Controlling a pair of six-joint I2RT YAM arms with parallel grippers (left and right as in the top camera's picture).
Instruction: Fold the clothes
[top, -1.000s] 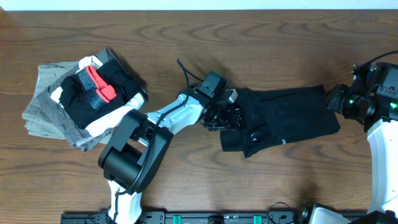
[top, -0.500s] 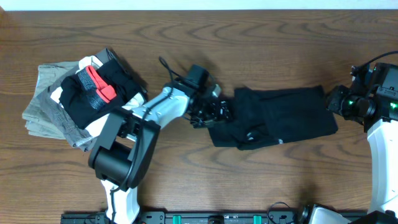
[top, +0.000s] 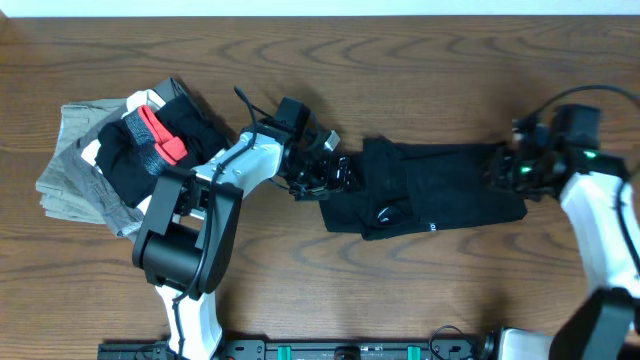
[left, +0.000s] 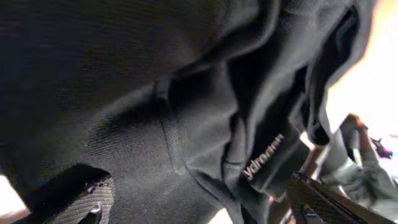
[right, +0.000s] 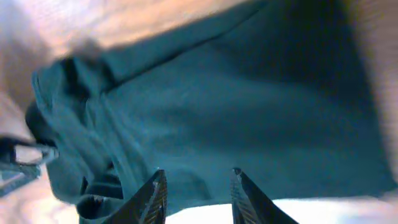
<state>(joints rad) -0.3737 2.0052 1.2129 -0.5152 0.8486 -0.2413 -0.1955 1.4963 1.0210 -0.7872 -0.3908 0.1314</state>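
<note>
Black T-shirt lies as 1 long band, axis 9 to 3 o'clock. Left gripper at 9, fingers wide; right gripper at 3, fingers narrow, grip unclear.

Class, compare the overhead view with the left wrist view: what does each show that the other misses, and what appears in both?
Only overhead: the pile of folded garments, the wooden table, and the right gripper at the black T-shirt's right end. Only left wrist: the white logo print as visible lettering. Both: the black T-shirt and the left gripper.
</note>
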